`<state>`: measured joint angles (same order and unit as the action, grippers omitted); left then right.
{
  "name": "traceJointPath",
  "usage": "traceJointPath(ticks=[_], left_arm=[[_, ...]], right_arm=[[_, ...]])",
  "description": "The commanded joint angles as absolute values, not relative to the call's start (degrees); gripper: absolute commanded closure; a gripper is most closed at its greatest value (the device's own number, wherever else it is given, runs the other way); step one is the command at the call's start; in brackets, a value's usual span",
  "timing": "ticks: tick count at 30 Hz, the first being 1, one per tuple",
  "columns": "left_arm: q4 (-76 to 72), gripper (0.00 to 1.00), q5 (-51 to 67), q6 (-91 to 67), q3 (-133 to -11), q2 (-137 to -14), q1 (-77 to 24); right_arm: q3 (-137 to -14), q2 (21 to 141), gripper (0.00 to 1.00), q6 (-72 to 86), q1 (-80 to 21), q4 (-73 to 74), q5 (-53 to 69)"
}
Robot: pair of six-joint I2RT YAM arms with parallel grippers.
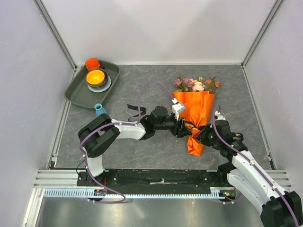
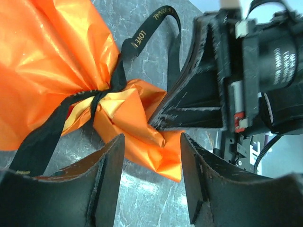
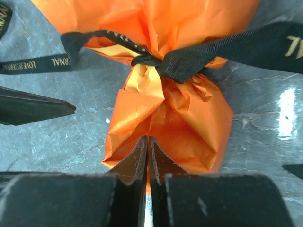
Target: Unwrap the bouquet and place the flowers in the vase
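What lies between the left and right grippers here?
The tied lower end of the orange paper-wrapped bouquet, cinched by a black ribbon; the left wrist view shows it, right gripper just beyond.

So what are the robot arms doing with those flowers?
They're working on unwrapping the bouquet, which lies on the table, wrapped in orange paper and tied with a black ribbon. The left gripper hovers near the knot, jaws open. The right gripper has its jaws shut at the paper's bottom end. The teal vase holds no flowers yet.
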<state>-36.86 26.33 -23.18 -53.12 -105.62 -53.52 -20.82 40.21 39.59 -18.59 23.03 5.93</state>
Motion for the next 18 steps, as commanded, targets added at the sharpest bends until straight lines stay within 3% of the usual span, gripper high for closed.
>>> traceJointPath(ticks=[1, 7, 14, 18], left_arm=[[-35.07, 0.45, 30.06, -23.29, -56.42, -106.61, -53.7], [-29.98, 0.61, 30.23, -22.76, -59.41, -108.19, -53.7], [-26.37, 0.71, 31.46, -23.2, -62.49, -111.09, -53.7], [-25.93, 0.74, 31.38, -24.08, -63.98, -113.29, -53.79]], right_arm=[[-17.94, 43.59, 0.92, 44.47, -20.48, 13.37, 8.7], [-17.31, 48.69, 0.92, 46.5, -21.88, 7.55, 9.5], [-28.9, 46.06, 0.76, 40.17, -21.88, 24.83, -6.22], [-31.9, 42.64, 0.72, 38.94, -21.8, 29.0, -12.82]])
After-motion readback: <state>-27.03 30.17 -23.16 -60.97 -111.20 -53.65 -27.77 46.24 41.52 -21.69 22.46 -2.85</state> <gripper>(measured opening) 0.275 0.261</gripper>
